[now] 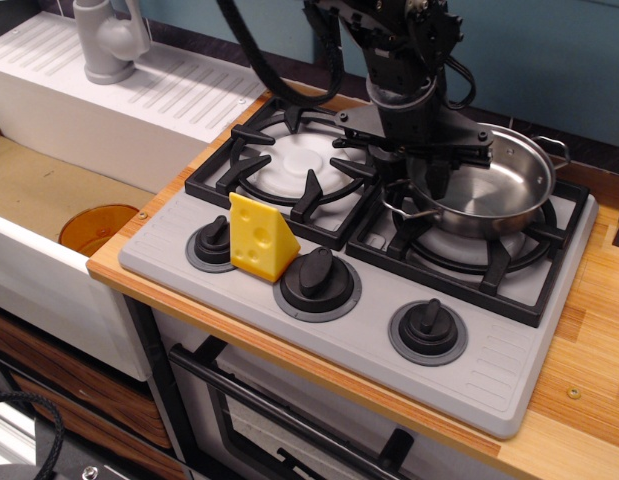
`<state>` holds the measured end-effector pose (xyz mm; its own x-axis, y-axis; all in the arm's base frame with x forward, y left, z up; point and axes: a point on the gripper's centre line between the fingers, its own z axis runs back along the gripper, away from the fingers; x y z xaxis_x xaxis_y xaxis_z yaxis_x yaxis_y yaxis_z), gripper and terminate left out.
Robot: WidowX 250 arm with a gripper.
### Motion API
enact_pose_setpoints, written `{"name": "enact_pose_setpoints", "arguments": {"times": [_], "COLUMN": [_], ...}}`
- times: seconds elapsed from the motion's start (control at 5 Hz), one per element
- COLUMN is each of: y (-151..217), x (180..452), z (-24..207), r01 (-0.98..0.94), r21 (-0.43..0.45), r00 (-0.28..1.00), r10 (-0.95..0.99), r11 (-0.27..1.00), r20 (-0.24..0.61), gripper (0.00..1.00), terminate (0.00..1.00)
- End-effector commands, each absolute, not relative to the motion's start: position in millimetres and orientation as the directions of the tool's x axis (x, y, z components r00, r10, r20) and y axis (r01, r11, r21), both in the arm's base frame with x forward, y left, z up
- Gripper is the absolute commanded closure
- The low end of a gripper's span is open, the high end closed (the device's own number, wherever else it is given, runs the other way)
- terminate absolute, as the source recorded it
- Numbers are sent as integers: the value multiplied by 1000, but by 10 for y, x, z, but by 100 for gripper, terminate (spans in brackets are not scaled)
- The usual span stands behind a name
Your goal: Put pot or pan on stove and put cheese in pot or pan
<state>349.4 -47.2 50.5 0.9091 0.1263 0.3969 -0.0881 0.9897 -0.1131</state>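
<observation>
A black robot gripper (417, 168) hangs over the near-left rim of a shiny steel pot (486, 183), which sits on the right-hand grate (469, 250) of a light grey two-burner stove (489, 375). The jaws stand close together, one dark finger (439, 177) reaching down inside the pot's bowl and the other lost against the black grate bars outside the rim; whether either finger presses the metal cannot be told from this view. One wire loop handle (407, 209) of the pot juts toward the camera just below the gripper, and the other (552, 147) shows at the far right of the rim. To the gripper's left lies the second grate (279, 170) with its white burner disc, bare of cookware. Well down and to the left of the gripper, at the stove's front edge, a bright yellow cheese (260, 236) wedge stands upright between the left knob (211, 241) and the middle knob (317, 279), just beside both; a third knob (427, 329) sits further right, below the pot. The stove rests on a wooden counter (589, 330). Far to the gripper's left are a white drainboard (159, 95) with a grey tap (104, 40) and a sink holding an orange disc (97, 228).
</observation>
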Motion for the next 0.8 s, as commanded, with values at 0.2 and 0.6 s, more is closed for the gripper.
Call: {"name": "enact_pose_setpoints", "arguments": {"times": [0.2,0.6], "y": [-543,-407], "x": [3594,3527], "z": [897,1263], "r01": [-108,-97], "r21": [-146,-101], "r00": [913,943], "r10": [157,124], "r11": [983,990], "r20": [377,310], "gripper": [100,100], "terminate": [0,0]}}
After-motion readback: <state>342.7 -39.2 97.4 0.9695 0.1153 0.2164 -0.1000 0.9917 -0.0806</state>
